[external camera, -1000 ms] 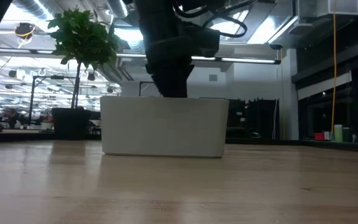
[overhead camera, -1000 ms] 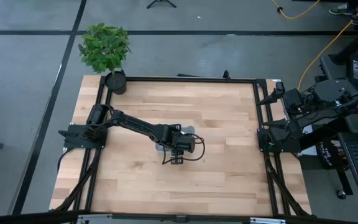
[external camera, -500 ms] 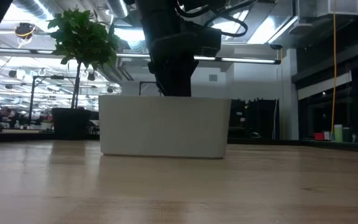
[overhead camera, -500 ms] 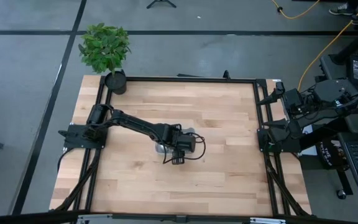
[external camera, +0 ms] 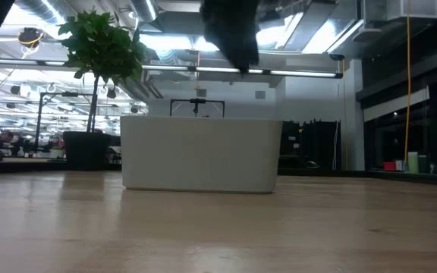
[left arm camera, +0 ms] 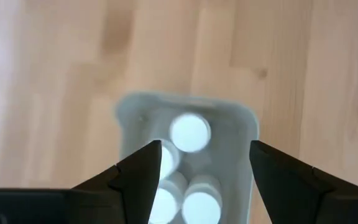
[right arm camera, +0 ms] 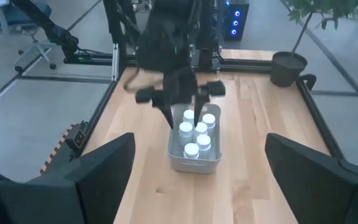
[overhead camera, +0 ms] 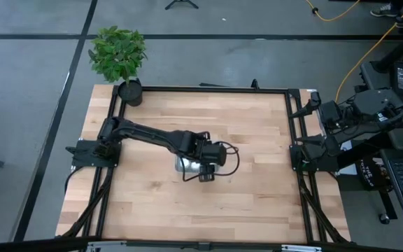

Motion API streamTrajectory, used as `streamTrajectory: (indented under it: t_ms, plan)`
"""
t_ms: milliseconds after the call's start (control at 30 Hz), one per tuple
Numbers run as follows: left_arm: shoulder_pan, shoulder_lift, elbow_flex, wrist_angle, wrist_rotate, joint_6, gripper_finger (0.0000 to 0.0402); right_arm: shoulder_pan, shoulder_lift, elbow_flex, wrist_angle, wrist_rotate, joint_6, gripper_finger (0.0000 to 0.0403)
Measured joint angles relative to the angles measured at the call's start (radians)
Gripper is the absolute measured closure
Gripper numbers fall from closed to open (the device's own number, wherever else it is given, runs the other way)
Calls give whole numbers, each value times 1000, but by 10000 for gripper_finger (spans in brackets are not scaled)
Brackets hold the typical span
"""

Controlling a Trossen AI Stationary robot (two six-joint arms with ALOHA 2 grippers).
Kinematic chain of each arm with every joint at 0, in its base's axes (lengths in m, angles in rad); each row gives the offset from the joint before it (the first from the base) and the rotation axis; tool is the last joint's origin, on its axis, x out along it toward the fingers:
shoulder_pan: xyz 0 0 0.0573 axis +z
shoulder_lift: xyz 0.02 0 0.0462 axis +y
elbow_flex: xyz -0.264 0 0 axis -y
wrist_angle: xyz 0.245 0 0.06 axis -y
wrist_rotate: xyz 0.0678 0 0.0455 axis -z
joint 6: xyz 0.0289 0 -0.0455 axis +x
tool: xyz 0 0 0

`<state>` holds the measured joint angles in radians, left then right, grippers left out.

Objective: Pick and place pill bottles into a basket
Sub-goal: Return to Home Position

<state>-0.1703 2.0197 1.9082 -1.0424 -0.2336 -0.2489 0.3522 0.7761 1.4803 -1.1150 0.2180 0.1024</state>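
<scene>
The pale basket (overhead camera: 185,165) stands near the middle of the table and shows as a white box in the low view (external camera: 201,154). Several white pill bottles (left arm camera: 190,132) stand upright inside it; they also show in the right wrist view (right arm camera: 196,132). My left gripper (left arm camera: 204,180) hangs open and empty above the basket, pointing down; it also shows in the high view (overhead camera: 206,168) and the right wrist view (right arm camera: 182,106). My right gripper (right arm camera: 199,146) is open and empty, and its arm waits at the table's right edge (overhead camera: 313,150).
A potted plant (overhead camera: 119,59) stands at the table's far left corner. A dark frame (overhead camera: 296,140) runs round the table's edges. Bare wood (overhead camera: 257,196) lies on all sides of the basket.
My left gripper has risen out of the basket, clear of its rim, and shifted a little toward the table's right edge. The basket and the bottles in it stay on the table.
</scene>
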Motion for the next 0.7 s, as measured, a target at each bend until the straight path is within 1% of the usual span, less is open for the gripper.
streamTrajectory:
  t_ms: [133, 200, 267, 300, 367, 467, 533, 633, 700]
  plan:
    - [0, 0, 172, -77, -76, 0, 165, 0, -9, 0, 4, 4, -65, 44]
    - [0, 0, 259, -90, -105, 0, 165, 0, -17, 0, 5, 59, -101, 44]
    - [0, -1, 334, -85, -124, 0, 164, 0, -29, 0, -9, 134, -92, 44]
    - [0, -1, 369, -80, -128, 0, 164, 0, -36, 0, -19, 155, -74, 44]
    - [0, -3, 419, -65, -132, 0, 164, 0, -45, 0, -26, 158, -55, 44]
    - [0, -3, 448, 16, -140, 12, 164, 0, -51, 0, -26, 154, -61, 44]
    - [0, -3, 448, 89, -140, 74, 164, 0, -53, 0, -26, 155, -51, 44]
    - [0, -2, 448, 210, -135, 105, 164, 0, -53, 0, -9, 155, -27, 44]
    - [0, -7, 448, 235, -137, 106, 164, 0, -53, 0, 15, 155, -100, 44]
